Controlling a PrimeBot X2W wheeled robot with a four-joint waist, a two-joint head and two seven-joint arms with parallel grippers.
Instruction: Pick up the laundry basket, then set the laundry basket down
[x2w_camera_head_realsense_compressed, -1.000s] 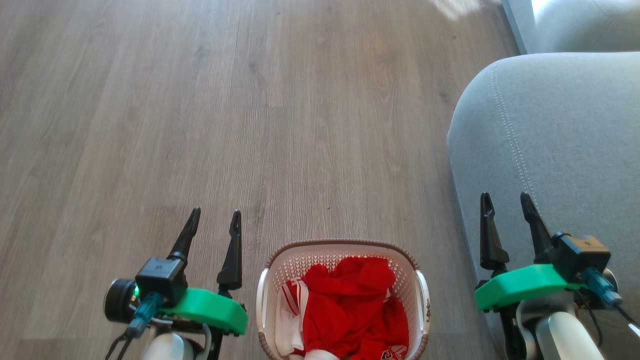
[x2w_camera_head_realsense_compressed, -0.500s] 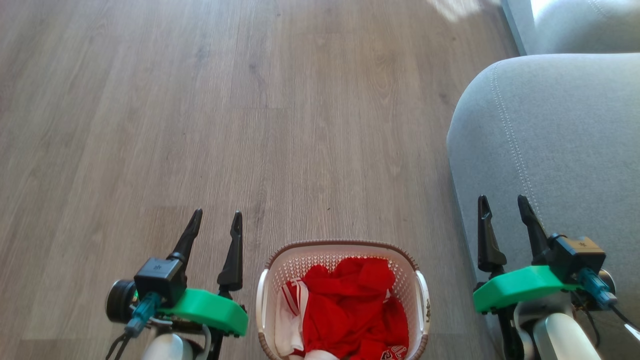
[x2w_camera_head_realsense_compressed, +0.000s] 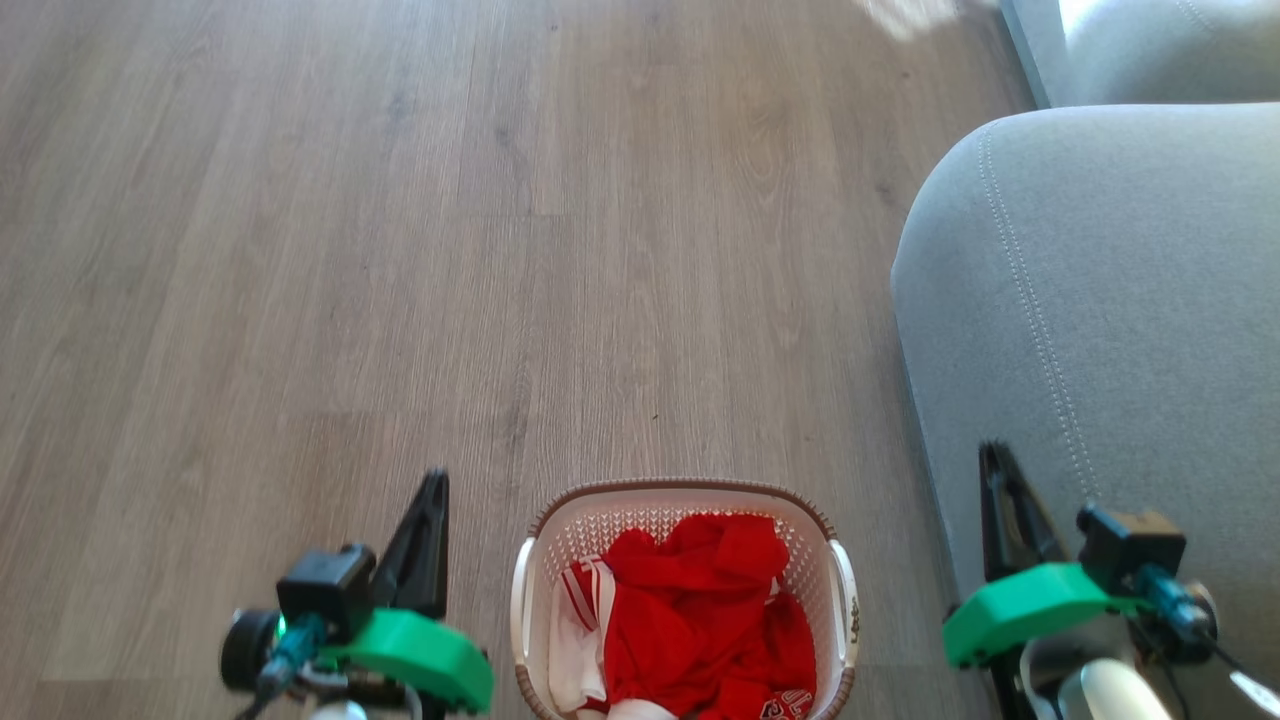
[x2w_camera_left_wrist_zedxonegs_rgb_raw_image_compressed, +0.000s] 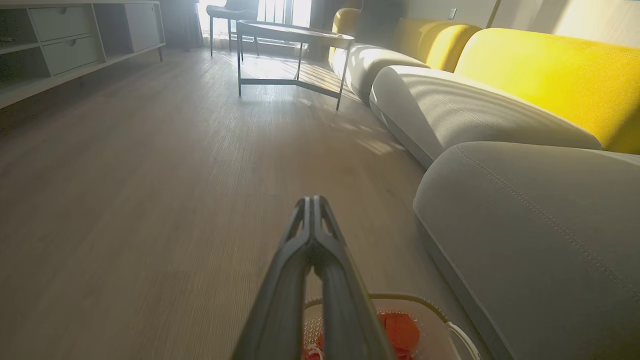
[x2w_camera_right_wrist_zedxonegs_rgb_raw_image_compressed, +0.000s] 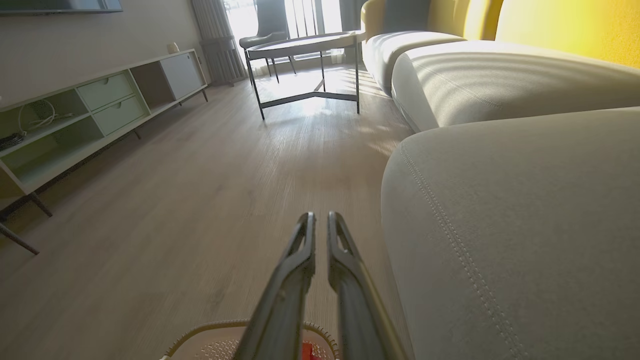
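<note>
The laundry basket (x2w_camera_head_realsense_compressed: 680, 488) stands on the wood floor at the bottom centre of the head view, cream with a brown rim and white side handles. Red-and-white clothes (x2w_camera_head_realsense_compressed: 700, 610) lie inside it. My left gripper (x2w_camera_head_realsense_compressed: 432, 482) hovers just left of the basket, apart from it, shut and empty; the left wrist view shows its fingers pressed together (x2w_camera_left_wrist_zedxonegs_rgb_raw_image_compressed: 312, 200) above the basket's rim (x2w_camera_left_wrist_zedxonegs_rgb_raw_image_compressed: 425, 301). My right gripper (x2w_camera_head_realsense_compressed: 993, 452) hangs to the basket's right, against the sofa's side. Its fingers stand nearly together (x2w_camera_right_wrist_zedxonegs_rgb_raw_image_compressed: 319, 217) with a thin gap and nothing between them.
A grey sofa (x2w_camera_head_realsense_compressed: 1100, 300) runs along the right, close beside the right arm, with yellow back cushions (x2w_camera_left_wrist_zedxonegs_rgb_raw_image_compressed: 550, 75). Farther off stand a metal-legged coffee table (x2w_camera_right_wrist_zedxonegs_rgb_raw_image_compressed: 305, 47) and a low cabinet with drawers (x2w_camera_right_wrist_zedxonegs_rgb_raw_image_compressed: 100, 110). Open wood floor (x2w_camera_head_realsense_compressed: 400, 250) lies ahead and to the left.
Both grippers have closed from wide open and drawn back toward the bottom of the head view. The basket has not moved.
</note>
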